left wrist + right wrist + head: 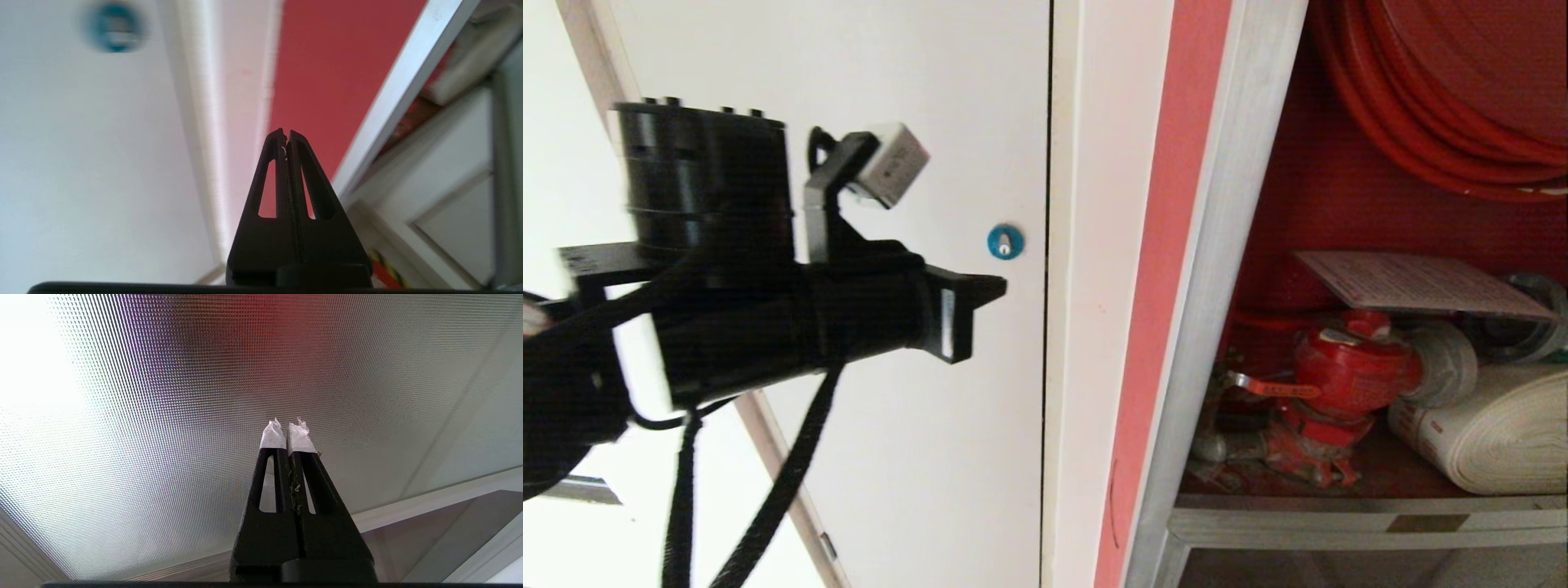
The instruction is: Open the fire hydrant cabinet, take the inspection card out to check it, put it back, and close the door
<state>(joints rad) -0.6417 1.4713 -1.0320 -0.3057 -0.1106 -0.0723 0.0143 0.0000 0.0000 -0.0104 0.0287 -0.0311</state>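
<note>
Bright, even light – blue lock (115, 27) blurred – glare beside frosted glass (204, 416)

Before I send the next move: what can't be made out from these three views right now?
- Inspection card: head view; print too fine to read.
- Cabinet's own door: right wrist view; its patterned glass blurs what's behind.
- Fire hydrant cabinet: head view; picture edges cut off its top and right side.
- Blue lock: left wrist view; blurred.
- Right gripper: right wrist view; only patterned glass beyond it.
- Left gripper: shut, empty.

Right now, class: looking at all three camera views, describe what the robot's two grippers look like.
The left gripper has plain black wedge-shaped fingers with slotted cut-outs, a bulky black wrist, braided black cables and a small grey camera on a bracket. The right gripper is the same black shape, but white tape wraps its fingertips.
</note>
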